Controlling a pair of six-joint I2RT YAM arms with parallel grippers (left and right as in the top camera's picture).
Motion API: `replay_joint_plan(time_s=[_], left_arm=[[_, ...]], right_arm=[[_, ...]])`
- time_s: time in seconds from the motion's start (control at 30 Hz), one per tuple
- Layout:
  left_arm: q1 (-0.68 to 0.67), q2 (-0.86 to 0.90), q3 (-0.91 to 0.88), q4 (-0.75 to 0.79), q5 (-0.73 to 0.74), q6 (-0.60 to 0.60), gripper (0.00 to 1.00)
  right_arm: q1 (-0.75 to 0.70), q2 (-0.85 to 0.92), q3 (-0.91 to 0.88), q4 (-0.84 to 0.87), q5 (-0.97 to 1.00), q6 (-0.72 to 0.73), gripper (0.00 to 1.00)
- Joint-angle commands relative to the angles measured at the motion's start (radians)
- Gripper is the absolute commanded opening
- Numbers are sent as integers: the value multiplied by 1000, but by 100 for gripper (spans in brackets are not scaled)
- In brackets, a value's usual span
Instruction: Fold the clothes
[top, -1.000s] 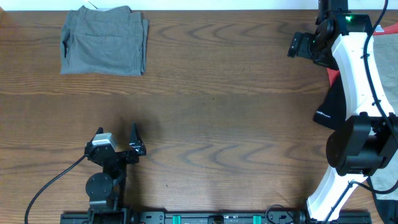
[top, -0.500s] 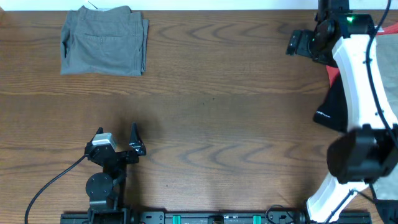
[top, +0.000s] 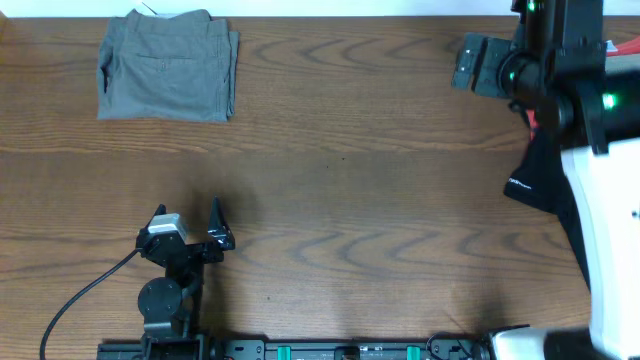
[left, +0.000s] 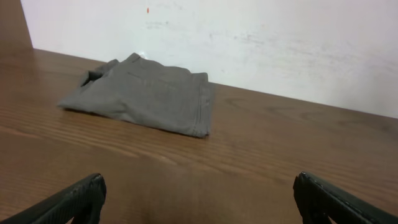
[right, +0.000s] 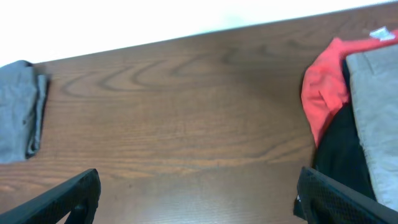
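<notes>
Overhead, grey shorts (top: 168, 66) well apart from left gripper (top: 188, 220) and right gripper (right: 199, 190), both gaping

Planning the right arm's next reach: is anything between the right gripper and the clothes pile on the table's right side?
Nothing visible does. In the right wrist view, only bare table lies between the open right gripper and the clothes pile. The gripper's fingers hold nothing.
</notes>
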Motion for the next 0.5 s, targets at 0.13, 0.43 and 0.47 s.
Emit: replay_joint_plan(time_s=[0.13, 0.43, 0.47], left_arm=[[-2, -6, -13, -40, -19, 14, 98], [-2, -6, -13, -40, -19, 14, 98], [-2, -6, -13, -40, -19, 14, 98]], right_arm=[[18, -284, -393, 247, 89, -27, 99], [17, -791, -1104, 751, 18, -93, 99], [17, -850, -1177, 808, -2, -117, 99]])
